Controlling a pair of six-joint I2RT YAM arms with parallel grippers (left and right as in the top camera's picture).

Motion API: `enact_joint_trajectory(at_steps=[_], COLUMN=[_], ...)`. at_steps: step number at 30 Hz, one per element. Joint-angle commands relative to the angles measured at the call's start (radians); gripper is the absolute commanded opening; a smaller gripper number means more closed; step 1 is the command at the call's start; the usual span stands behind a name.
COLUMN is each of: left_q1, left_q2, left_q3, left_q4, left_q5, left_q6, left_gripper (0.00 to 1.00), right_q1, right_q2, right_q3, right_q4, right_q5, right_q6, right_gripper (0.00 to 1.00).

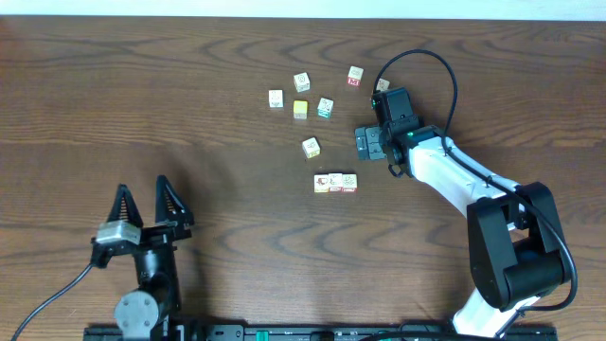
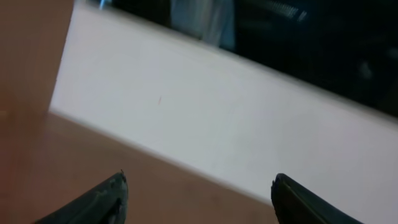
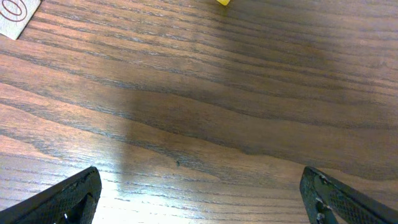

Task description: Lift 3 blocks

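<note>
Three cream blocks (image 1: 336,182) with red markings lie side by side in a short row at mid-table. My right gripper (image 1: 361,143) hovers just up and to the right of that row, jaws wide open and empty. In the right wrist view its fingertips (image 3: 68,199) frame bare wood, and the right gripper (image 3: 199,190) has no block between them. My left gripper (image 1: 141,187) stands open and empty near the front left, far from the blocks. The left wrist view shows the left gripper (image 2: 199,190) pointing level towards the far table edge.
Other small cubes are scattered behind the row: a yellow cube (image 1: 300,109), a teal-marked cube (image 1: 325,107), pale cubes (image 1: 276,98) (image 1: 302,81) (image 1: 311,147) and a red-marked cube (image 1: 355,76). A cream cube (image 3: 15,12) shows at the right wrist view's top left.
</note>
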Motion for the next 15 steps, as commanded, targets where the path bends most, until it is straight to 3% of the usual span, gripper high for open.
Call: enact_joint_trajectory(at_steps=[1, 10, 15], left_q1=[0.017, 0.034, 0.034], left_q2=[-0.009, -0.009, -0.009], left_q3=[-0.017, -0.017, -0.017], left_q4=[-0.077, -0.376, -0.382], left_q5=[-0.033, -0.033, -0.028], left_q6=[-0.023, -0.080, -0.060], left_gripper=[0.74, 0.74, 0.75], right_q1=[-0.009, -0.009, -0.009], right_q2=[-0.025, -0.025, -0.025], right_q3=[0.013, 0.013, 0.013], right_q4=[0.000, 0.000, 0.000], right_q5=[0.012, 0.012, 0.012], right_q6=[-0.010, -0.010, -0.010], right_gripper=[0.99, 0.99, 0.99])
